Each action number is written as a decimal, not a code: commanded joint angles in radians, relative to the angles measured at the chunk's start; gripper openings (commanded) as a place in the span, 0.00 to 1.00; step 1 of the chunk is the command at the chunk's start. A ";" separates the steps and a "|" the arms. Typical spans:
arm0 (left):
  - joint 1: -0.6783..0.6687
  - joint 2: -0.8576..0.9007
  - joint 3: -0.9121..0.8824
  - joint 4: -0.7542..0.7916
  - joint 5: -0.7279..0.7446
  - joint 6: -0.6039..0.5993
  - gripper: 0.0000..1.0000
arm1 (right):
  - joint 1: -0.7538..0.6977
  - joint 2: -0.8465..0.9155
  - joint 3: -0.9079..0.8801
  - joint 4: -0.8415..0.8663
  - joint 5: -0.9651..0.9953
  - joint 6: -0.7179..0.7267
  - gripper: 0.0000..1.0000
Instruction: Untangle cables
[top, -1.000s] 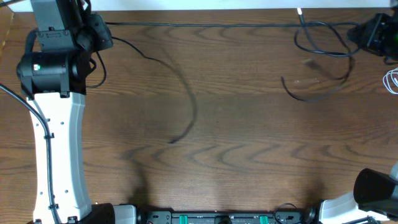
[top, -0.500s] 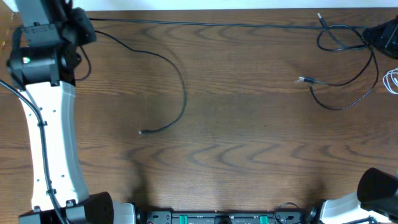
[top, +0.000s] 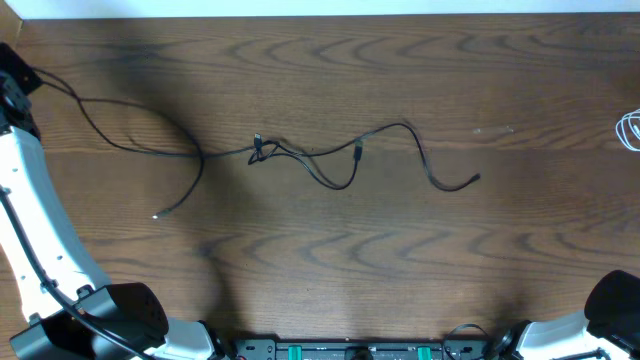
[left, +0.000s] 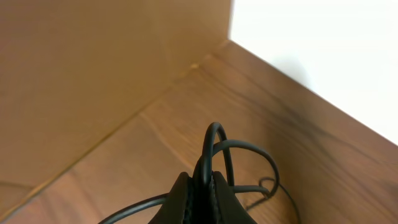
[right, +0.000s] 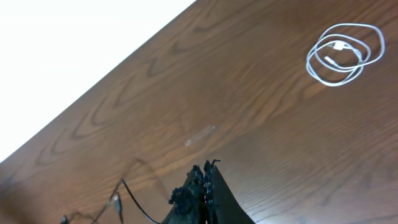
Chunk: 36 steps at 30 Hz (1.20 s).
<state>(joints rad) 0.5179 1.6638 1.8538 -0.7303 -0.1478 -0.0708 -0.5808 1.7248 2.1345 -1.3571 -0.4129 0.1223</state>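
Thin black cables (top: 330, 165) lie strung across the middle of the table, with a small knot (top: 261, 150) left of centre and loose ends at both sides. One strand runs up left to my left gripper (top: 18, 78) at the table's far left edge. In the left wrist view the left gripper (left: 203, 185) is shut on a black cable loop (left: 214, 140). A white cable (top: 630, 128) lies coiled at the right edge and also shows in the right wrist view (right: 345, 53). My right gripper (right: 206, 179) is shut and empty, above the table, with a black cable (right: 127, 196) to its left.
A brown cardboard wall (left: 93, 68) stands close by the left gripper at the table's back left corner. The right arm's dark body (top: 615, 300) sits at the front right corner. A small pale smear (right: 200, 134) marks the wood.
The black cable, held stretched along the back edge before, now lies slack across the table's middle. The right gripper has left the overhead view. The left arm moved further left.
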 joint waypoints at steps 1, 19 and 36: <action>-0.050 -0.009 0.016 -0.007 0.111 0.003 0.08 | 0.053 -0.008 0.009 -0.016 -0.024 -0.027 0.01; -0.281 -0.187 0.016 -0.096 0.695 -0.130 0.08 | 0.565 0.029 0.008 -0.005 -0.002 0.047 0.69; -0.452 -0.387 0.016 0.766 0.740 -0.538 0.08 | 0.649 0.141 0.008 -0.002 -0.068 0.028 0.69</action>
<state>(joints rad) 0.0696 1.2762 1.8591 -0.0185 0.6342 -0.4854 0.0311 1.8503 2.1342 -1.3590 -0.4557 0.1638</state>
